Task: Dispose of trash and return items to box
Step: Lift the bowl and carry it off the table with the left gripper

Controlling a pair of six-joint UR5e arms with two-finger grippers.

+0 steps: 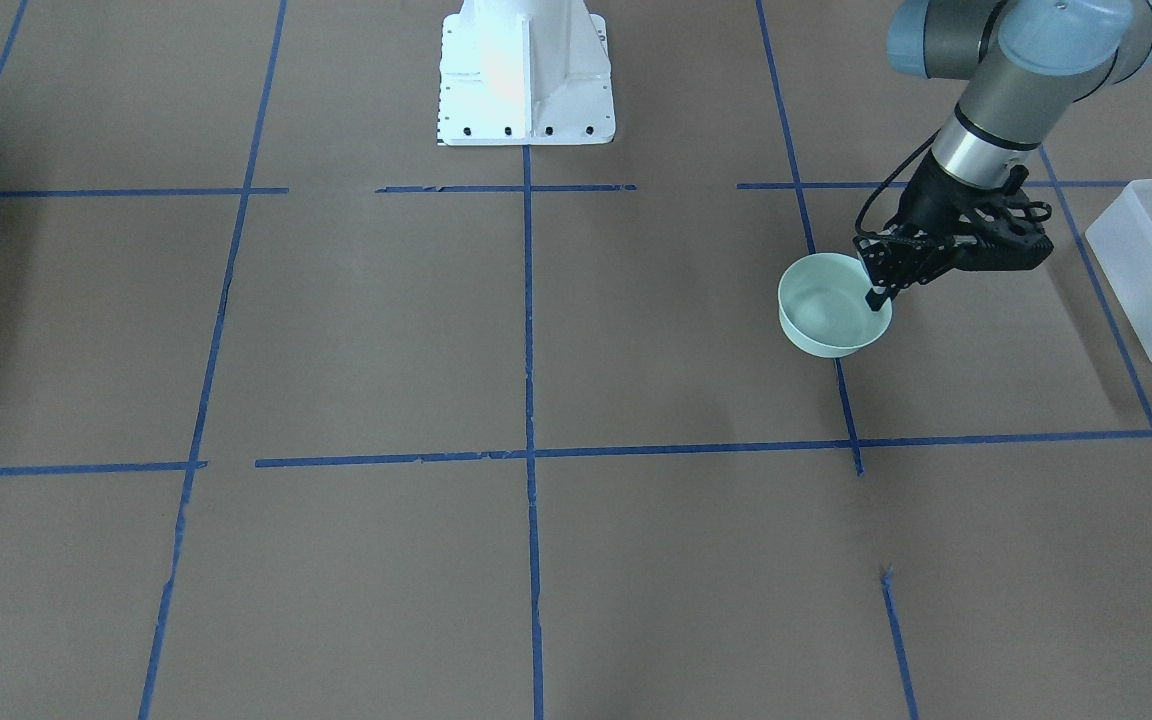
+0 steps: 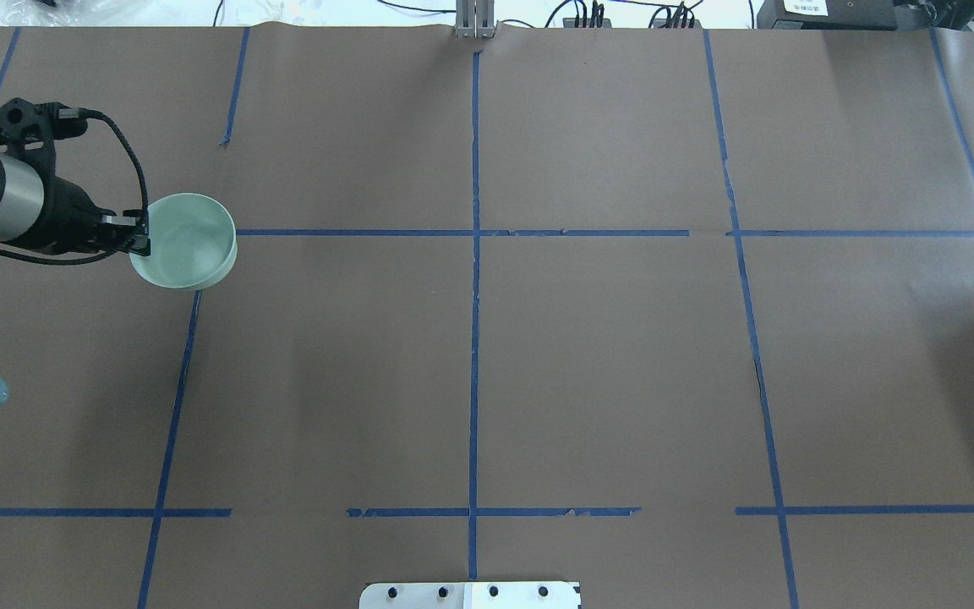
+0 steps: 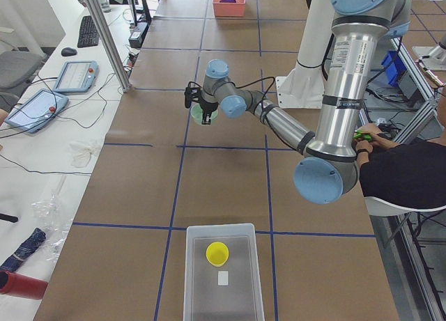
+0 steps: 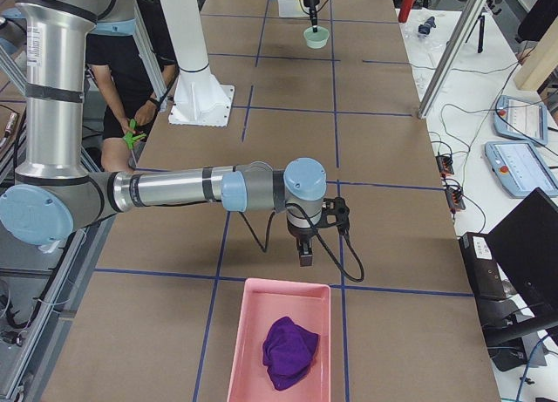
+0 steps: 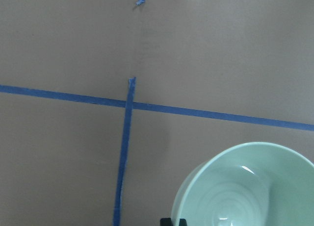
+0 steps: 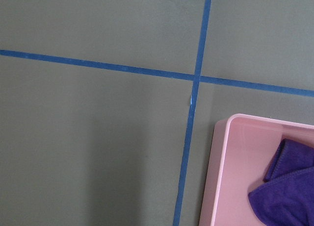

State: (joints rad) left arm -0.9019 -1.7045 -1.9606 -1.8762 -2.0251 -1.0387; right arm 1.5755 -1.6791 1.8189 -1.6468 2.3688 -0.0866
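Note:
My left gripper [image 1: 877, 296] is shut on the rim of a mint bowl [image 1: 829, 308], one finger inside and one outside. The bowl seems to hang well above the brown paper. It also shows in the overhead view [image 2: 187, 245] and the left wrist view [image 5: 245, 191]. The small yellow cup [image 3: 217, 253] lies inside the frosted white box [image 3: 189, 279]; the box stands at the table's end on my left [image 1: 1126, 240]. My right gripper [image 4: 306, 258] points down just before a pink tray; I cannot tell whether it is open or shut.
The pink tray [image 4: 248, 332] at the right end holds a crumpled purple cloth [image 4: 289, 350]; both show in the right wrist view [image 6: 221, 177]. A small white card [image 3: 223, 278] lies in the box. Blue tape lines cross the paper. The white robot base [image 1: 526, 80] is mid-table.

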